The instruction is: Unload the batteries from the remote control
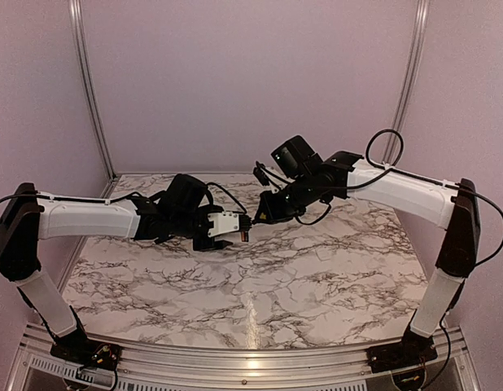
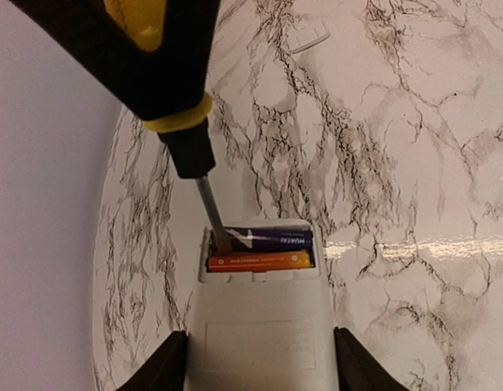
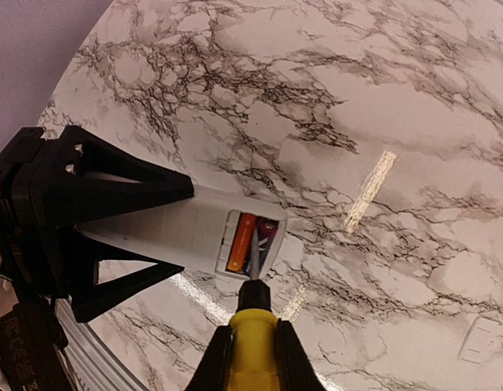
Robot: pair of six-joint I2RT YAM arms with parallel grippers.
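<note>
Near end of remote control (image 2: 260, 338) off-frame

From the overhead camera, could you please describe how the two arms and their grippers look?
Both the left arm and the right arm have white tubular links joined by black joints, with thin black cables looping alongside. The left gripper and right gripper are black. The left one's fingers are open triangular frames.

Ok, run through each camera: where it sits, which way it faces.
Top external: above and behind the robot, facing down at the table; left arm and right arm show.
Left wrist: looks along the remote control held in the left gripper; its fingers show.
Right wrist: looks down the screwdriver in the right gripper; its fingers show.
Shared: both wrist views show the batteries and screwdriver tip.
</note>
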